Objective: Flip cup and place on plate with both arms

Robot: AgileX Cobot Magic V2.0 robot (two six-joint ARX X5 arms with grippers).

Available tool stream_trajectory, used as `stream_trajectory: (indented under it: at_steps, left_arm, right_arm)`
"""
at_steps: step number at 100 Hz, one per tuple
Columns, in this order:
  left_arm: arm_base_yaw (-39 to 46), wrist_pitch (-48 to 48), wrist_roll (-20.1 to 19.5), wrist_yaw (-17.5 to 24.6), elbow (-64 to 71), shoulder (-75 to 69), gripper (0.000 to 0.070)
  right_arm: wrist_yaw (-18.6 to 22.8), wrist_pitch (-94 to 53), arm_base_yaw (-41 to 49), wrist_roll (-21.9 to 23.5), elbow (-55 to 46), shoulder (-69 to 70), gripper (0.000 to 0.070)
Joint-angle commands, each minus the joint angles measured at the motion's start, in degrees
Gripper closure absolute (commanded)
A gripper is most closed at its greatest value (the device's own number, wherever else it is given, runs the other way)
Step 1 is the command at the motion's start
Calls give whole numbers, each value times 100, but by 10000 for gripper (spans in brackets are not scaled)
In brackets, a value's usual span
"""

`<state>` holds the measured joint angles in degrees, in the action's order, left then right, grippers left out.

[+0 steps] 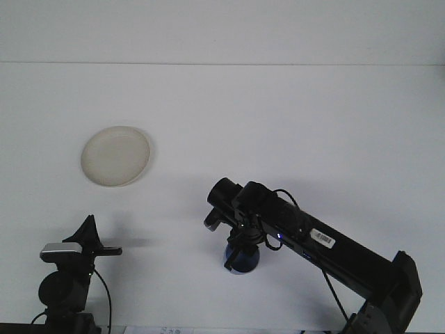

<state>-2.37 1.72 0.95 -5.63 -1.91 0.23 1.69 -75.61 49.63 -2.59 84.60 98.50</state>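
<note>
Blue cup sits gripped in the right gripper's jaws, well apart from the plate.

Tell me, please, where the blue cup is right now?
In the front view the blue cup sits low, near the table's middle, under the right pincer, well right of and nearer than the plate.

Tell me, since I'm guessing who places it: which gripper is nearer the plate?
Left. The left gripper sits directly below the plate; the right gripper, holding the blue cup, is farther off at centre.
</note>
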Motion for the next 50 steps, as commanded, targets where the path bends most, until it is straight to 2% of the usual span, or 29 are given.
stream_trajectory:
  at_steps: [1,7,12,21,26,50]
  left_arm:
    - [11,57,-26,9,111,-7,687]
    - [11,59,-26,9,111,-7,687]
    - [11,57,-26,9,111,-7,687]
    - [11,59,-26,7,111,-7,687]
    - [11,59,-26,9,111,-7,687]
    - [11,59,-26,7,111,-7,687]
  right_arm:
    - [-13,28,105,-68,153,133,700]
    - [-11,61,127,-63,153,133,682]
    - [-11,79,146,-63,153,133,611]
    - [-11,79,146,-61,153,133,343]
    - [-24,83,146,-72,155,133,251]
    - [-24,155,35,-197,372,-247,243]
